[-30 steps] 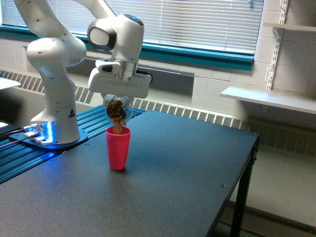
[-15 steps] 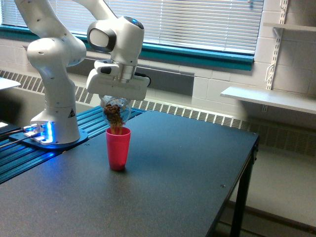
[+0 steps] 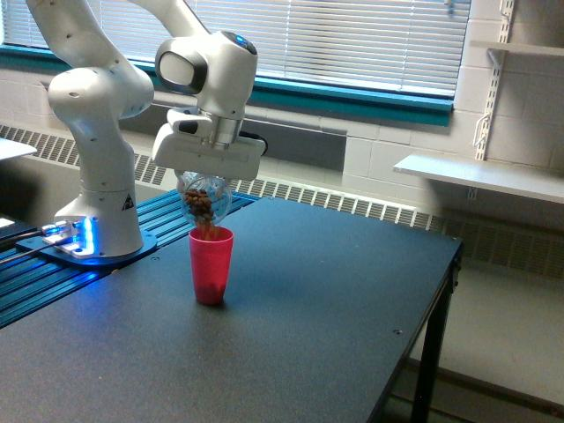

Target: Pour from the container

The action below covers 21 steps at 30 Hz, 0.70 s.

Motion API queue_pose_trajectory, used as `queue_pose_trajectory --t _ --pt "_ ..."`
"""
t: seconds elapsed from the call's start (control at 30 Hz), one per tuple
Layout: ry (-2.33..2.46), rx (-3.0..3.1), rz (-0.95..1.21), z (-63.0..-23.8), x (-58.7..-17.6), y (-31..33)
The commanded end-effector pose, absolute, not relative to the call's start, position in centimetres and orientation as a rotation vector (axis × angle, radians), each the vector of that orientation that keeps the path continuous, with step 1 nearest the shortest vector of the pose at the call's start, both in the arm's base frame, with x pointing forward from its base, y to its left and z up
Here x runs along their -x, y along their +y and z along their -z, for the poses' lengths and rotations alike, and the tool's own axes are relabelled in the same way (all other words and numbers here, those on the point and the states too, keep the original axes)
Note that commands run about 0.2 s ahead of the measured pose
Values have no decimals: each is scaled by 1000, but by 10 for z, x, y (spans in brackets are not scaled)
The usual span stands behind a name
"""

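Exterior view: the claw (image 3: 206, 176) grips the container (image 3: 204, 202), tipped mouth-down just above the red cup (image 3: 211, 264) on the desk (image 3: 335, 291); brown bits fall in. Best hold the mouth centred over the rim

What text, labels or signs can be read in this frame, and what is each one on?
No readable words or numbers anywhere.
A small dark triangular mark on the robot base: a sign of some kind, too small to read.
The container, the red cup and the gripper carry no visible lettering.
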State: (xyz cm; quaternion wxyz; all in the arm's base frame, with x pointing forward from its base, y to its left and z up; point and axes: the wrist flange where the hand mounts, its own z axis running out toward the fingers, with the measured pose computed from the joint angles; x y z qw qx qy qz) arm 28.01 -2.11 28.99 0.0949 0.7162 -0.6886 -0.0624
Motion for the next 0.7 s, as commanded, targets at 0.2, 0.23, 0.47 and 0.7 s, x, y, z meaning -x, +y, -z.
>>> queue_pose_trajectory --t 0.2,0.23,0.47,0.7 --pt "-1966 -2134 228 -279 -266 -20" --pt "-1963 -2134 229 -279 -266 -20" --pt "-1944 -2133 224 -279 -265 -23" --pt "-1931 -2131 207 -286 -267 -28"
